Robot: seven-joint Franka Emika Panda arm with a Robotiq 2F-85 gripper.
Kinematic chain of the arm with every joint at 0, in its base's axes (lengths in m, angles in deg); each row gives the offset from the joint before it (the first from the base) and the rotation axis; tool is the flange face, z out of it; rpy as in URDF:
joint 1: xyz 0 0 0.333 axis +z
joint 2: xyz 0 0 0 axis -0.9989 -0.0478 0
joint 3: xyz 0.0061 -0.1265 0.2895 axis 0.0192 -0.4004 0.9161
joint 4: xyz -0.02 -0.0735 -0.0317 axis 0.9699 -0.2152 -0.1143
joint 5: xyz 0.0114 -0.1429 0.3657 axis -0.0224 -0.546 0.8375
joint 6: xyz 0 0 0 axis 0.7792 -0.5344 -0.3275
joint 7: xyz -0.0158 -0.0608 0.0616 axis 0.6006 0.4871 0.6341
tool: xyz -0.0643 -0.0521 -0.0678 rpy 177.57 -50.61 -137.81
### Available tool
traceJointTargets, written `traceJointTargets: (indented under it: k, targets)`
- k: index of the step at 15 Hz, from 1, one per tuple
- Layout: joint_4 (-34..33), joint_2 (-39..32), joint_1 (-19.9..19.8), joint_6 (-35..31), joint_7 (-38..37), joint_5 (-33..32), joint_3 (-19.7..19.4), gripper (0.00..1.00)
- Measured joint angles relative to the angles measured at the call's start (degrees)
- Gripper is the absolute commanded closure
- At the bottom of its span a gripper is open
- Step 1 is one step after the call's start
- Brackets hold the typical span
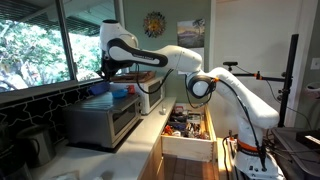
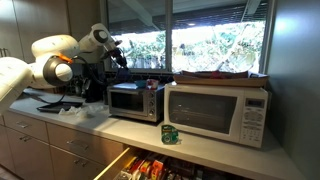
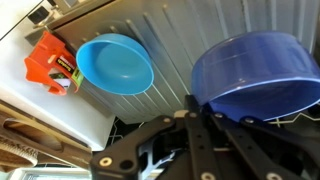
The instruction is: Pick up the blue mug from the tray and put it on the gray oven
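Blue mug (image 3: 255, 72) sits right at the claw (image 3: 205, 108) tips in the wrist view. It's over the ribbed top of the gray oven (image 3: 180, 30), not on the tray (image 2: 220, 75). Claw looks pinched on the mug's wall, with the dark fingers (image 3: 195, 100) meeting its lower edge. Can't tell whether the mug base touches the oven top.

Also on the oven top, just beside the claw: a lighter blue bowl (image 3: 115, 65), and an orange-red item (image 3: 48, 65) touching the bowl's far side.

In both exterior views the claw (image 1: 108, 72) (image 2: 118, 52) hangs above the oven (image 1: 100, 122) (image 2: 135, 102). The tray lies on the white microwave (image 2: 215, 112), well apart from the claw. A green tape dispenser (image 2: 170, 134) stands on the tabletop (image 2: 230, 150) below.
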Motion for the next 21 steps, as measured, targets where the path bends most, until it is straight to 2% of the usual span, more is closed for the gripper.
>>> traceJointTargets:
  k: [8, 15, 16, 17, 21]
  targets:
    - [0.12, -3.38, 0.68, -3.40, -3.60, -4.58, -3.62, 0.99]
    - [0.12, -5.80, 0.84, -3.41, -6.32, -4.60, -3.73, 0.99]
    - [0.11, -5.93, 0.85, -3.41, -6.63, -4.60, -3.74, 0.70]
    - [0.11, -6.03, 0.85, -3.41, -6.87, -4.60, -3.73, 0.69]
    - [0.03, -6.09, 0.85, -3.41, -7.04, -4.60, -3.74, 0.40]
